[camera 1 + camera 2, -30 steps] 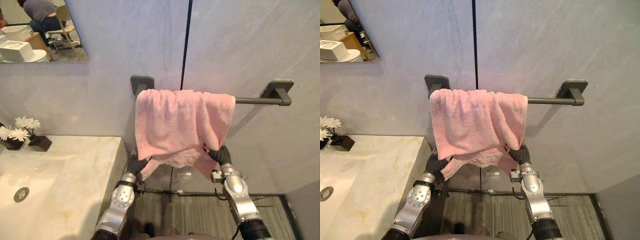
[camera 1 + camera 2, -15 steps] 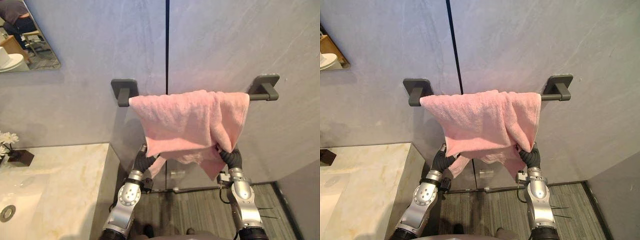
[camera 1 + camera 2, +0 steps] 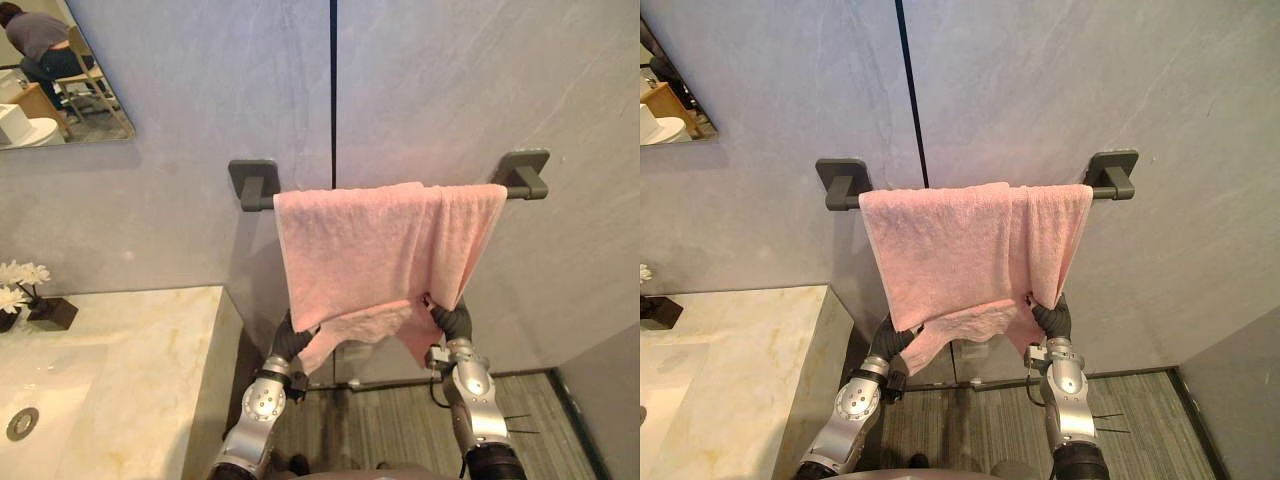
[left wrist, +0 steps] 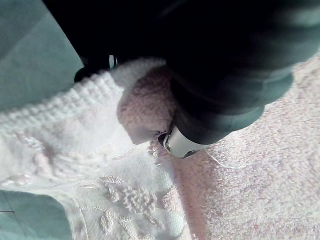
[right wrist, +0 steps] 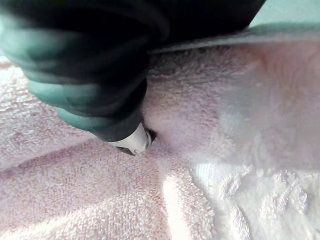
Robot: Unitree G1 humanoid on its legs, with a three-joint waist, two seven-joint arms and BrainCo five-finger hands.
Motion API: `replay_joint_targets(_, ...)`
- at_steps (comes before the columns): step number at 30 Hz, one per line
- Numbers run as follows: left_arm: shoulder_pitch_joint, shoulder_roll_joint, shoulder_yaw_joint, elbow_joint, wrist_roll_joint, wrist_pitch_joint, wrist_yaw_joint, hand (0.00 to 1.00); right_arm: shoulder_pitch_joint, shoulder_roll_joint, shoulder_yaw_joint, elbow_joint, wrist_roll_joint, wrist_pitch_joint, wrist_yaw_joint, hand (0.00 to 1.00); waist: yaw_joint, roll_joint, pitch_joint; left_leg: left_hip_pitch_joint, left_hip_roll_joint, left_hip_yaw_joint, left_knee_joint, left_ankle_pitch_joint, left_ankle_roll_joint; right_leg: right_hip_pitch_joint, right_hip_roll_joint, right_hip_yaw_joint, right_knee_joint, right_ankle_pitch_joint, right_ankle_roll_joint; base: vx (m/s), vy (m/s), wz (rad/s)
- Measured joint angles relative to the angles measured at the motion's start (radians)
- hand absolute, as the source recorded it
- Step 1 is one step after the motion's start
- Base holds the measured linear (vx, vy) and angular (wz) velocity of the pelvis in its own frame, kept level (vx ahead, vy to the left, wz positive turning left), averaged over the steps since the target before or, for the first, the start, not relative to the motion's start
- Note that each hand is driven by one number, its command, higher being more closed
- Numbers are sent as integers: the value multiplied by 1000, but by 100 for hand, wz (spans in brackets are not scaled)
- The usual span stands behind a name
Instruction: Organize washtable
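- A pink towel point(image 3: 380, 250) hangs over a dark grey towel bar point(image 3: 262, 203) fixed to the grey wall point(image 3: 180, 220). It is to the right of the tabletop and above the striped floor point(image 3: 380, 430).
- The towel covers the bar from just beside the left bracket point(image 3: 252, 180) up to the right bracket point(image 3: 525, 170). A short bare stretch of bar shows at the left end.
- The towel's right part lies doubled in a long fold. Its lower edge is uneven and sags in a bunch between the two hands.
- The left hand point(image 3: 290, 342) reaches up to the towel's lower left corner. Its dark cover runs into the cloth, and whether it grips the towel cannot be told.
- The left wrist view shows terry cloth lumped against that cover, with a patterned woven border point(image 4: 125, 200) beside it.
- The right hand point(image 3: 453, 322) meets the lower right corner in the same way. Its end is buried in the folds, so its state cannot be told either.
- The marble tabletop point(image 3: 130, 380) holds a sunken basin with a round drain point(image 3: 22, 423).
- White flowers point(image 3: 20, 280) stand at the tabletop's back edge, next to a small dark block point(image 3: 52, 312).
- A mirror point(image 3: 60, 70) on the wall reflects a seated person.
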Motion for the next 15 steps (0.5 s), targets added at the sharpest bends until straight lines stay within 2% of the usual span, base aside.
replay_joint_targets(7,-18,-11,43,83,-7,1,2,100,-62,11,7,91,-40,-1,1,100,2,-2,-1,0,-2,0,0,0,0,2,-3,-1,-5,-4,2,0,0,0)
replay_joint_targets(8,-25,-11,45,99,-7,2,2,0,-72,11,7,106,-40,-1,1,0,3,-2,-1,0,-3,-1,0,0,0,2,-3,-2,-6,-4,3,0,0,0)
replay_joint_targets(15,-26,-9,78,153,-38,39,26,0,-78,10,-12,158,-40,2,-7,0,3,-10,-1,7,-4,-3,0,1,5,23,-2,-18,-23,1,-5,30,-18,3)
